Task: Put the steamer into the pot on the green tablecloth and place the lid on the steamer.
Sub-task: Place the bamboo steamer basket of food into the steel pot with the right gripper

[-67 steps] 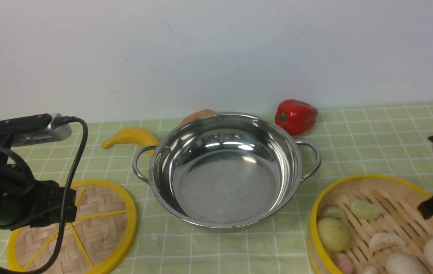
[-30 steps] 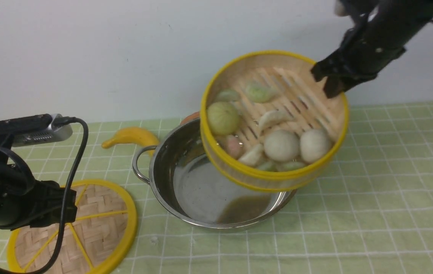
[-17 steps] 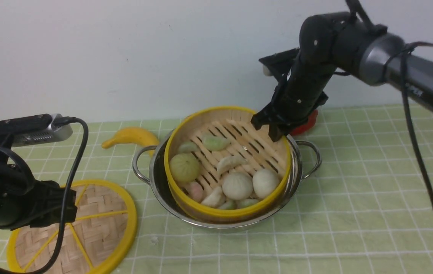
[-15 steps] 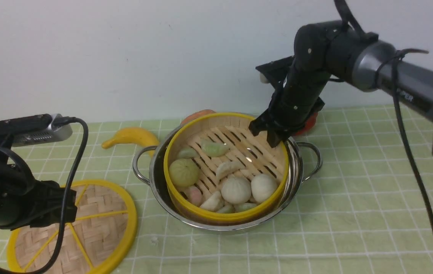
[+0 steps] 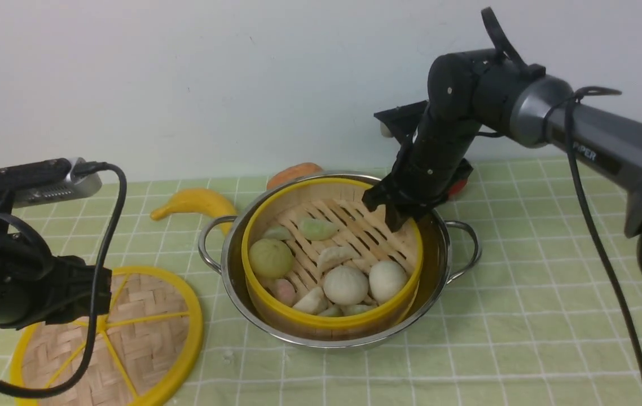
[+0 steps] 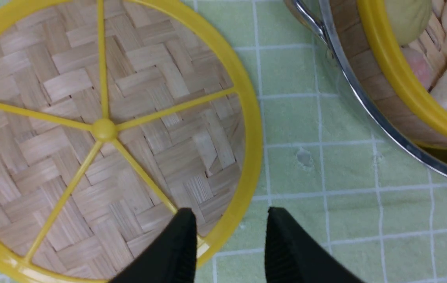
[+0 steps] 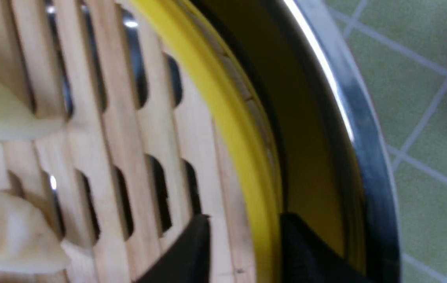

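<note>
Seating the steamer (image 5: 360,234) in the pot (image 5: 439,248) looks done — the right gripper (image 7: 245,220) straddles its rim, grip unclear. Next, the left gripper (image 6: 231,212), spread, must pinch the lid (image 6: 101,129) lying on the green tablecloth (image 5: 524,293).

Soft even light, glare on pot (image 7: 341,102), blurry right-wrist view.
</note>
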